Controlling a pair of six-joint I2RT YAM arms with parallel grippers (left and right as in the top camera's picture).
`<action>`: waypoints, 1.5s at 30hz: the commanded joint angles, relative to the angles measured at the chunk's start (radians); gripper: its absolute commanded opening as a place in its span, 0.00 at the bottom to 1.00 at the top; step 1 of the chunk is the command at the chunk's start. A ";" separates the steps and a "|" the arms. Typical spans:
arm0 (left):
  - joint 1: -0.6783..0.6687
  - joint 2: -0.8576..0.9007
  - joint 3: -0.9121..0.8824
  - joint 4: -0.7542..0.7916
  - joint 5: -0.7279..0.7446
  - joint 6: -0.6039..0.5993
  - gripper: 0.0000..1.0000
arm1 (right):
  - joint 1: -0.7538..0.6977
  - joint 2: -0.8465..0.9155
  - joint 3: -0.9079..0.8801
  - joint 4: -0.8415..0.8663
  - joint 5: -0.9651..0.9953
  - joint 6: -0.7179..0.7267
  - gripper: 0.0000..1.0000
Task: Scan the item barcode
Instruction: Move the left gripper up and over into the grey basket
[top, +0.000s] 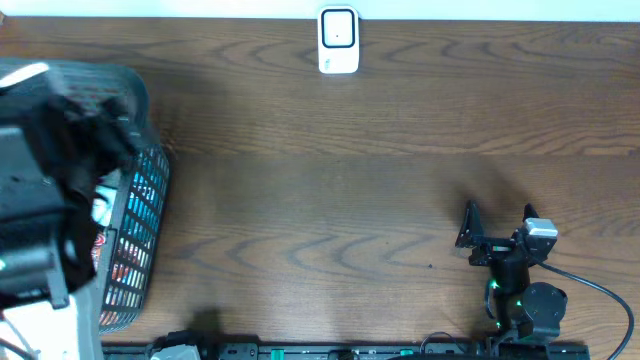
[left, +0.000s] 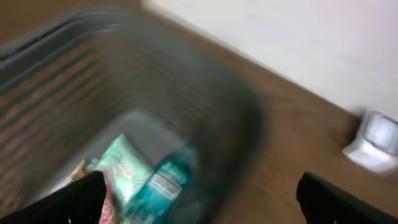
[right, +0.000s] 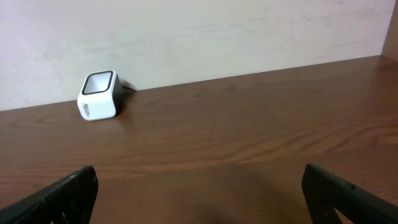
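A grey wire basket (top: 140, 215) stands at the table's left end, with my left arm (top: 45, 190) blurred above it. In the left wrist view, blurred by motion, my left gripper (left: 199, 193) hangs open over the basket (left: 205, 99). Inside lie a teal bottle (left: 163, 186) with a white barcode label and a pale green packet (left: 121, 163). The white barcode scanner (top: 338, 42) sits at the table's far edge and also shows in both wrist views (left: 376, 140) (right: 98, 94). My right gripper (top: 498, 218) is open and empty above bare wood (right: 199, 183).
A pale wall runs behind the table's far edge (right: 249, 37). A black cable (top: 600, 290) trails from the camera on my right gripper at the front right. More packets with red print fill the basket's near side (top: 128, 270).
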 joint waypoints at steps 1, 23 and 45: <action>0.161 0.038 0.006 -0.066 0.026 -0.176 0.98 | 0.009 -0.003 -0.001 -0.004 0.005 -0.011 0.99; 0.521 0.343 -0.354 -0.371 -0.038 -0.241 0.87 | 0.009 -0.003 -0.001 -0.004 0.005 -0.011 0.99; 0.521 0.345 -0.532 -0.185 -0.036 -0.257 0.62 | 0.009 -0.003 -0.001 -0.004 0.005 -0.011 0.99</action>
